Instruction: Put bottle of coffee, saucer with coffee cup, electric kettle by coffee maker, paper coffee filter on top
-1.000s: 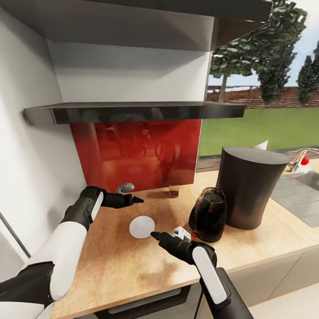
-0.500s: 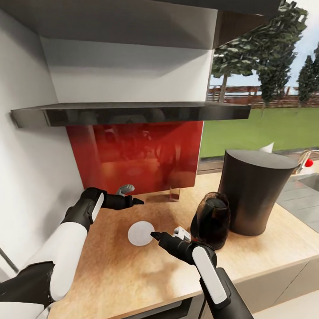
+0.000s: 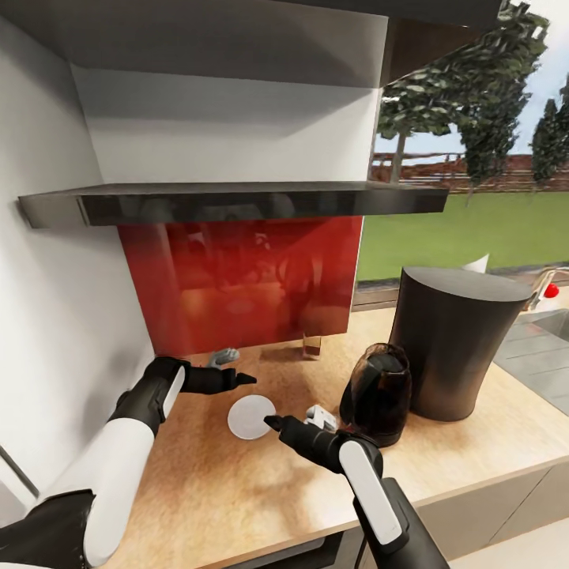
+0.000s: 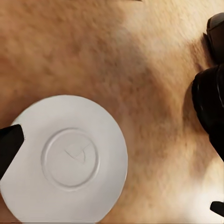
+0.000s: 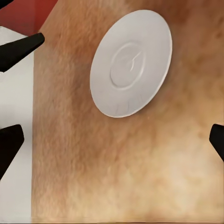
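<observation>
Saucer time, I think: the flat round white saucer [image 3: 251, 416] lies mid-counter between both spread-open, empty grippers, left [image 3: 237, 379] and right [image 3: 274, 423], and next needs a pinch on its rim.

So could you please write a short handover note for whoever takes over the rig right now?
Left pincer: above the countertop behind the saucer, holding nothing; jaw gap unclear.
Right pincer: at the saucer's near-right edge, open, empty.
Saucer lies flat, bare, left of the electric kettle and coffee maker.
Done: coffee maker, kettle and saucer are together on the counter.
Left: cup onto saucer; the filter and coffee bottle can't be confirmed.
</observation>
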Tool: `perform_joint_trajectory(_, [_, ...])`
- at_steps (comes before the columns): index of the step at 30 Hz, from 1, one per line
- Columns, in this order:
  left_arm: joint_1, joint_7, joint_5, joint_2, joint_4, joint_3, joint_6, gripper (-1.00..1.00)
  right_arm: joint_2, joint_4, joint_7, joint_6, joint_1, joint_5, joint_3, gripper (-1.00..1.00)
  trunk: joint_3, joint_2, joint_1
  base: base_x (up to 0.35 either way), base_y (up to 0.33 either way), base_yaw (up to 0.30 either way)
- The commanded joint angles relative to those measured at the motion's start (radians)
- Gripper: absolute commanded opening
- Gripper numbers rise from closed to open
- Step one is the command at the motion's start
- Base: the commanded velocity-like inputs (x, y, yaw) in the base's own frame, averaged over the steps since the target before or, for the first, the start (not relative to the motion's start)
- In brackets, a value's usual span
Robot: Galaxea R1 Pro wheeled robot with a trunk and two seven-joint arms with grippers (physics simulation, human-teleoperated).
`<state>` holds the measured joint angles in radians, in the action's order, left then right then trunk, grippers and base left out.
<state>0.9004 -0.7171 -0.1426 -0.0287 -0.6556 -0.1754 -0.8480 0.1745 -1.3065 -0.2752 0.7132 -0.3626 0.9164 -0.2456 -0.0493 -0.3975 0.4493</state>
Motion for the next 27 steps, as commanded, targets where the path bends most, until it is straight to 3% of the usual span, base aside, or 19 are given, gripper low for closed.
perform_joint_trajectory(1, [-0.003, -0.009, -0.01, -0.002, 0.008, -0.018, 0.001, 1.0, 0.0, -0.002, -0.01, 0.002, -0.001, 0.01, -0.007, 1.0, -0.002, -0.002, 0.001, 0.0, 0.0, 0.0])
perform_joint_trajectory(5, [-0.017, -0.012, -0.009, 0.0, 0.035, -0.069, 0.061, 1.0, 0.0, -0.001, -0.01, 0.002, -0.001, 0.01, -0.018, 1.0, -0.002, -0.002, 0.001, 0.0, 0.0, 0.0])
perform_joint_trajectory(12, [-0.027, -0.013, -0.009, 0.013, 0.045, -0.105, 0.125, 1.0, 0.0, -0.001, -0.01, 0.002, -0.001, 0.01, -0.02, 1.0, -0.002, -0.002, 0.001, 0.0, 0.0, 0.0])
perform_joint_trajectory(18, [-0.026, -0.01, -0.009, 0.016, 0.074, -0.181, 0.204, 1.0, 0.0, 0.0, -0.01, 0.002, -0.001, 0.01, -0.02, 1.0, -0.002, -0.002, 0.001, 0.0, 0.0, 0.0])
perform_joint_trajectory(22, [-0.019, -0.002, -0.011, 0.017, 0.14, -0.195, 0.229, 1.0, 0.0, 0.0, -0.01, 0.002, -0.001, 0.01, -0.02, 1.0, -0.002, -0.002, 0.001, 0.0, 0.0, 0.0])
perform_joint_trajectory(27, [-0.016, 0.041, -0.008, 0.014, 0.16, -0.198, 0.236, 1.0, 0.0, -0.001, -0.01, 0.002, -0.001, 0.01, -0.019, 1.0, -0.002, -0.002, 0.001, 0.0, 0.0, 0.0])
